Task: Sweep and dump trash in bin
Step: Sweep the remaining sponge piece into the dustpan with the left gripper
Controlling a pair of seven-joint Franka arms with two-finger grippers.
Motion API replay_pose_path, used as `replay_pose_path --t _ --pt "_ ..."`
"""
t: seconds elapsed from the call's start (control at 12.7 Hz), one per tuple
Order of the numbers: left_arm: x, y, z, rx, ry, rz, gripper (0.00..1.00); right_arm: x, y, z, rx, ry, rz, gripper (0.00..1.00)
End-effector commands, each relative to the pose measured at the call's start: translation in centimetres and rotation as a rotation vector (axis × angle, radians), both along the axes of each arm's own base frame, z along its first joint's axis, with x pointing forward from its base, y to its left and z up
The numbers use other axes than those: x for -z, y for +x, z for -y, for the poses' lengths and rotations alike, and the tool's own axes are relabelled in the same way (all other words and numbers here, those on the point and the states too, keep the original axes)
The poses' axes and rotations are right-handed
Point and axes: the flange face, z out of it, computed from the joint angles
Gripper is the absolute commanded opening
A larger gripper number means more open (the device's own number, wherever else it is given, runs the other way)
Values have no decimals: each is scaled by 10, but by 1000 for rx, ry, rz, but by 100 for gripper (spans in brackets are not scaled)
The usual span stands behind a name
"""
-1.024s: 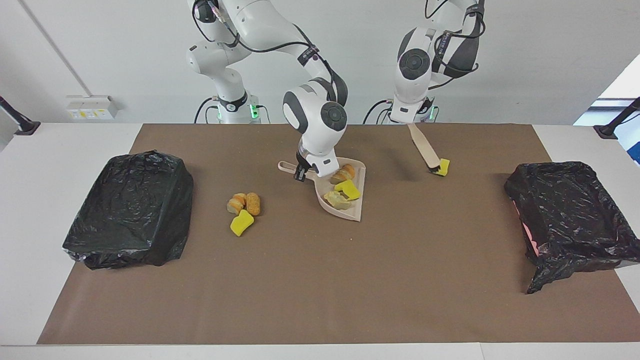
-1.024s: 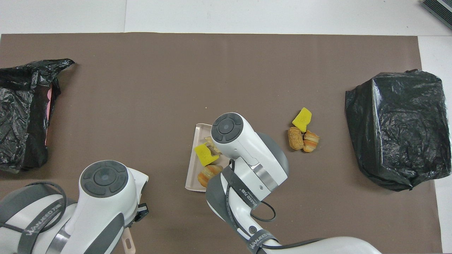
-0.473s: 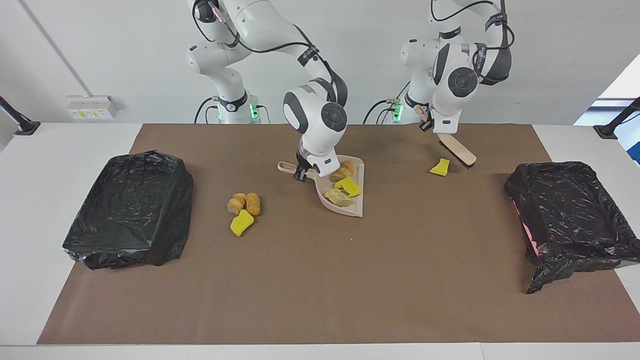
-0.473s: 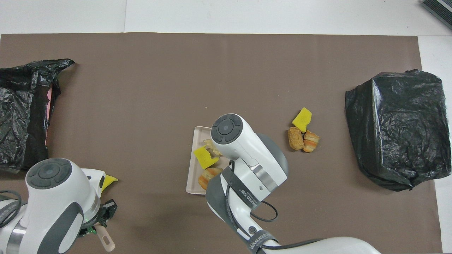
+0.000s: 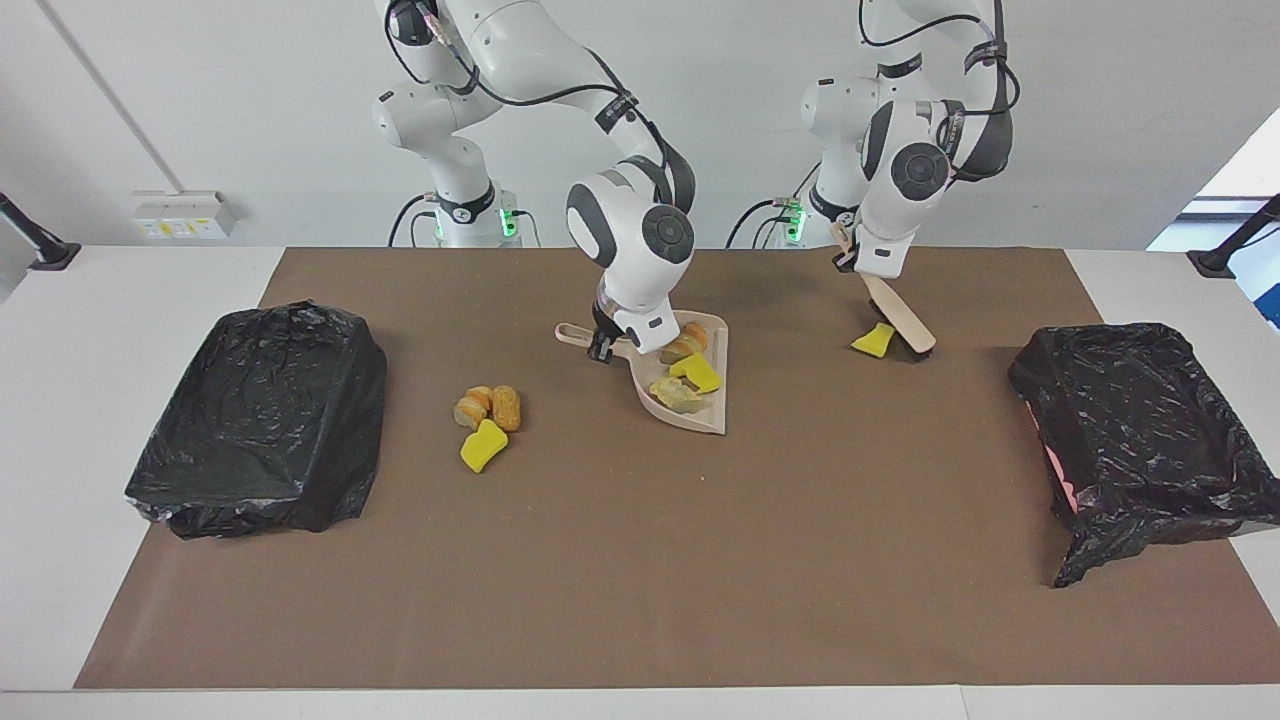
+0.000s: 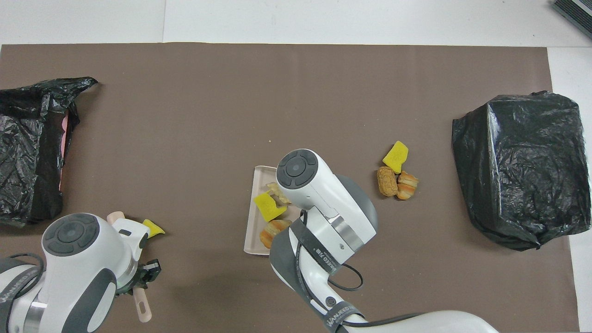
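My right gripper (image 5: 602, 345) is shut on the handle of the beige dustpan (image 5: 700, 410), which rests on the brown mat mid-table. In the pan lie trash pieces: a bread piece (image 5: 686, 346), a yellow chunk (image 5: 697, 372) and a pale scrap (image 5: 676, 396). My left gripper (image 5: 848, 258) is shut on the brush (image 5: 900, 315); its bristle end is down on the mat beside a lone yellow chunk (image 5: 873, 340), toward the left arm's end. Loose trash (image 5: 487, 410) lies between the dustpan and a bin (image 5: 260, 420). In the overhead view the wrist hides the left gripper; the brush handle (image 6: 142, 311) pokes out.
A second bin (image 5: 1140, 430) lined with a black bag stands at the left arm's end of the table. The brown mat (image 5: 640, 560) covers most of the table. The loose pile (image 6: 397, 182) shows in the overhead view beside the first bin (image 6: 522, 166).
The left arm lifted the brush over the lone yellow chunk and set it down on the chunk's side toward the left arm's end. The chunk shifted slightly toward the dustpan. The right arm barely moved.
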Motion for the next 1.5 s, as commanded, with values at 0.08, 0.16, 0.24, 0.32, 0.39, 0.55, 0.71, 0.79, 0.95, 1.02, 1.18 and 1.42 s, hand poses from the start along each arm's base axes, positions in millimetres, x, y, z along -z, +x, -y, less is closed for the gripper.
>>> replay_pose_path --t 0.08,0.16,0.24,0.32,0.39,0.55,0.71,0.79,0.95,1.02,1.18,1.42 --pt "11 8 26 214 -123 26 0 -2 -7 6 78 -35 14 0" --pt "16 13 40 267 -179 46 0 -2 -8 6 86 -38 15 0" --pt "21 14 55 293 -203 60 0 -3 -8 6 85 -38 15 0" --pt "26 16 73 326 -215 64 0 -3 -8 7 87 -40 13 0" --pt "29 17 91 341 -238 64 0 -3 -9 6 87 -41 12 0" --pt "26 14 126 353 -307 91 0 -3 -9 6 87 -42 11 0" --pt "18 10 157 364 -366 108 0 -3 -9 6 88 -42 12 0" --pt "14 13 166 358 -387 116 0 -4 -9 7 87 -42 11 0" --pt "4 19 193 333 -437 129 0 -4 -9 7 89 -43 12 0" --pt "-1 24 200 315 -455 134 0 -4 -9 7 89 -43 12 0" --pt "-6 31 206 268 -451 136 0 -4 -9 7 90 -43 12 0" --pt "-11 39 197 238 -433 124 0 -4 -9 7 100 -45 15 0"
